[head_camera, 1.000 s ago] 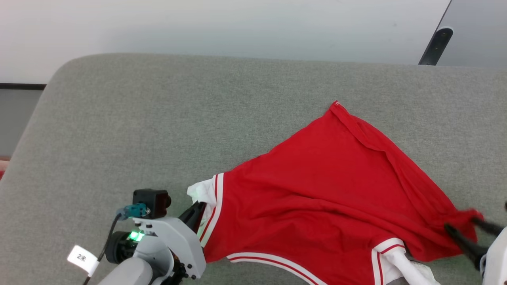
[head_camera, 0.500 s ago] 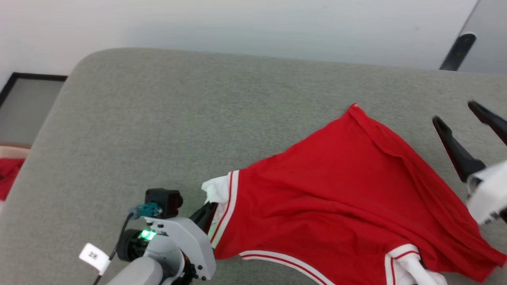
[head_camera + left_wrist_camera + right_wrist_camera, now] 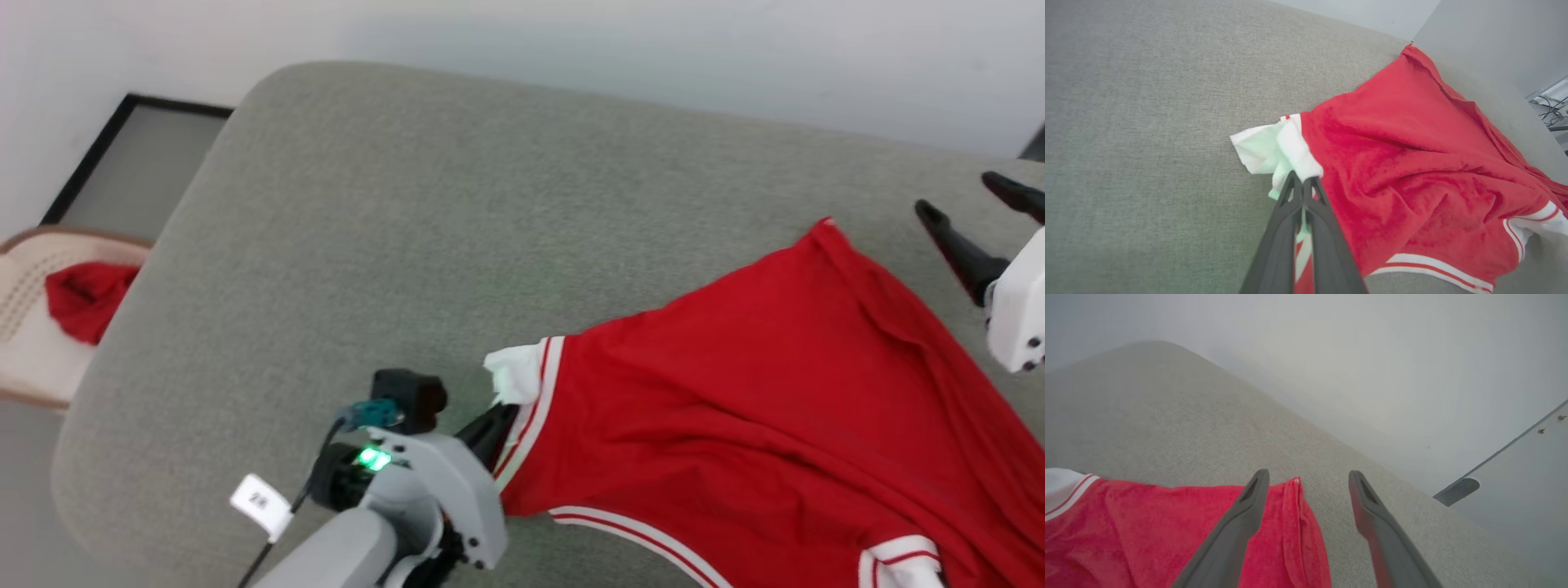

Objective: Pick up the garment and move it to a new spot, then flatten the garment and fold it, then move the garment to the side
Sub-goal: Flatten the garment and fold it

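Between the closed fingers of the left pincer (image 3: 1303, 183) sits a white sleeve of the garment (image 3: 735, 392), its red body spreading away across the grey surface (image 3: 408, 204). Beside its far corner the right pincer (image 3: 957, 191) hovers wide, empty.

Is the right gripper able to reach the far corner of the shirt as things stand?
Probably yes. The right gripper is open and close beside the far corner of the shirt. Between them there is just bare cushion, so nothing seems to block the way.
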Controlling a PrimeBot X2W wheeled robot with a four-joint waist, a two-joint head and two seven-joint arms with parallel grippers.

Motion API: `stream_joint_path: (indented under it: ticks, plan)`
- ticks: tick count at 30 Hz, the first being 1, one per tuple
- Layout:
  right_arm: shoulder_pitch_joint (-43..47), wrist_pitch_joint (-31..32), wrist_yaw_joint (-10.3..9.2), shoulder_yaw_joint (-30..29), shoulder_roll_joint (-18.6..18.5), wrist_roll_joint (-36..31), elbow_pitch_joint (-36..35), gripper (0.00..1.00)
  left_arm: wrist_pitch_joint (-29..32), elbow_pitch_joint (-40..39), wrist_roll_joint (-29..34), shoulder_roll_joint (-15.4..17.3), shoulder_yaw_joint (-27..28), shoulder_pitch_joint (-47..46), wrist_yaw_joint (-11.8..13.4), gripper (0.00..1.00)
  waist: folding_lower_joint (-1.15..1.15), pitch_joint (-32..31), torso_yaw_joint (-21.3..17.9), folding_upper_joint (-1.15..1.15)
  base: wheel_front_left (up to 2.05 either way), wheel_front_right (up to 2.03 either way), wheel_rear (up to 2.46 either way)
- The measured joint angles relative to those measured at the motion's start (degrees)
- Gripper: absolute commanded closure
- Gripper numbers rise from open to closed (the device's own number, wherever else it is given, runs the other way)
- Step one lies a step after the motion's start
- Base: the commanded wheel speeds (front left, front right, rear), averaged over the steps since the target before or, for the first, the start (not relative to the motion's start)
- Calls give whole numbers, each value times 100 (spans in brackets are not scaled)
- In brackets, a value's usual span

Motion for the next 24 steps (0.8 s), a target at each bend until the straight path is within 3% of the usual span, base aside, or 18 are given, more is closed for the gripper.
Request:
stream_joint_path:
  ticks: [8,22,23,24]
  plan:
    - [-902,984,0,914,-525,768,1266,0,-104,303,99,-534,-226,-438,-246,100,0,449,505,0,0,0,0]
    - [-2017,2388,0,1830,-519,1530,2601,0,-358,894,100,-1066,-361,-798,-541,100,0,1113,1100,0,0,0,0]
    - [-2082,2479,0,1879,-520,1581,2652,18,-371,929,100,-1074,-361,-817,-557,100,0,1141,1126,0,0,0,0]
    - [-2136,2575,0,1935,-525,1636,2695,100,-383,960,100,-1084,-363,-834,-576,100,0,1164,1147,0,0,0,0]
